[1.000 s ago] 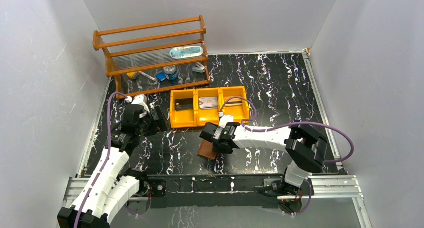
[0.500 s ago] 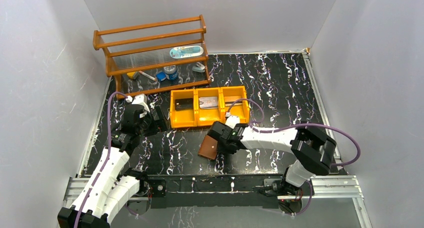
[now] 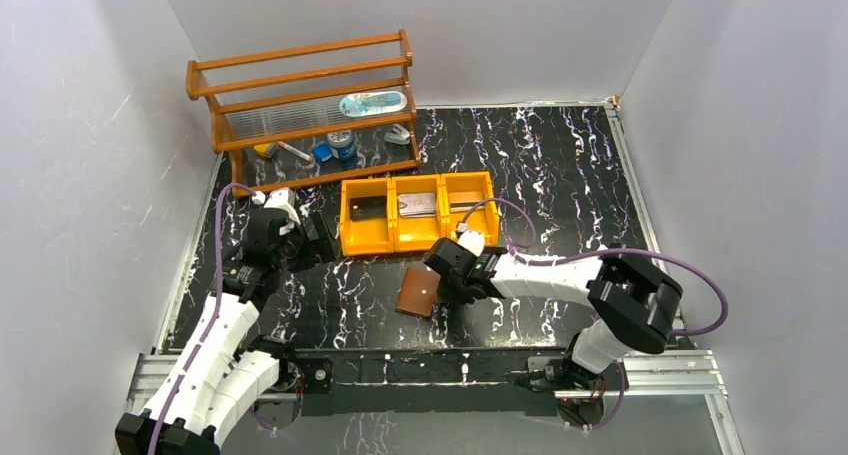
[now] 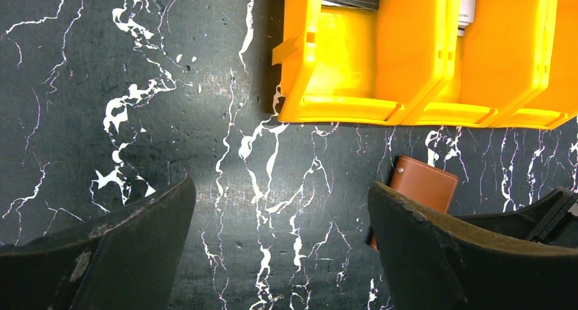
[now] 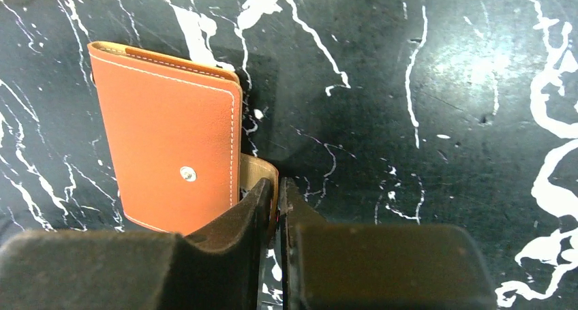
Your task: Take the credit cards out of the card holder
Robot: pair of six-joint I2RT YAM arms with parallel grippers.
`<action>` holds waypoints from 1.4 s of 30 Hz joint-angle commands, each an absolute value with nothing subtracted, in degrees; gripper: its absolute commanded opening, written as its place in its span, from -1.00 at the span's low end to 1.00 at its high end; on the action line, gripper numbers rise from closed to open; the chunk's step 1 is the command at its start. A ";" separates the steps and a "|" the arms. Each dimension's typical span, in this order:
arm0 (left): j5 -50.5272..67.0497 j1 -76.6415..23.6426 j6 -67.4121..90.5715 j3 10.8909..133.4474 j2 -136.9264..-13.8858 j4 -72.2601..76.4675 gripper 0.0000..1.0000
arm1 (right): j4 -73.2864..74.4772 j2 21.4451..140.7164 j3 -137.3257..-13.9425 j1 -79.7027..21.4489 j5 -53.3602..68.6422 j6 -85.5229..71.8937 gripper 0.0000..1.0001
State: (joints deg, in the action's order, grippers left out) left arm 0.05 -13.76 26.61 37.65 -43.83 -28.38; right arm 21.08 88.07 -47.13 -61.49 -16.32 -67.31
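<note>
The brown leather card holder (image 3: 416,295) lies closed and flat on the black marbled table in front of the orange tray. It also shows in the right wrist view (image 5: 170,153) with its snap stud up, and in the left wrist view (image 4: 426,187). My right gripper (image 3: 447,288) (image 5: 276,187) is at the holder's right edge, shut on its snap tab (image 5: 261,174). My left gripper (image 3: 318,237) (image 4: 281,187) is open and empty, left of the tray, well above bare table. No credit cards show; the holder's inside is hidden.
The orange three-compartment tray (image 3: 418,245) (image 4: 354,109) stands just behind the holder with flat items in its compartments. A wooden shelf rack (image 3: 305,105) with small items stands at the back left. White walls enclose the table.
My right gripper has turned and closed at the edge of the card holder, so more of the holder shows. The holder has stayed about in place. The left arm has not moved.
</note>
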 commanded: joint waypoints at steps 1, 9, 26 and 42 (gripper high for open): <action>0.79 -13.90 26.10 39.40 -43.85 -28.65 0.94 | 21.97 84.81 -46.26 -61.38 -18.44 -67.15 -0.67; 0.97 -13.93 26.08 39.40 -43.71 -28.65 0.95 | 26.75 80.51 -49.16 -61.36 -22.88 -62.41 -0.92; 0.77 -13.91 26.19 39.42 -43.62 -28.64 0.94 | 11.30 79.15 -55.48 -63.27 -3.72 -49.04 -1.00; 9.79 -13.92 25.55 38.04 -44.68 -25.16 0.92 | 14.60 69.76 -37.27 -57.48 -12.08 -59.23 -0.96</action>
State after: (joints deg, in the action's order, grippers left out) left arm 3.20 -13.76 26.57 37.65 -44.77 -28.05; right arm 13.26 71.99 -40.29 -59.07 -9.72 -55.59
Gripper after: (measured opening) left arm 0.967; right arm 0.130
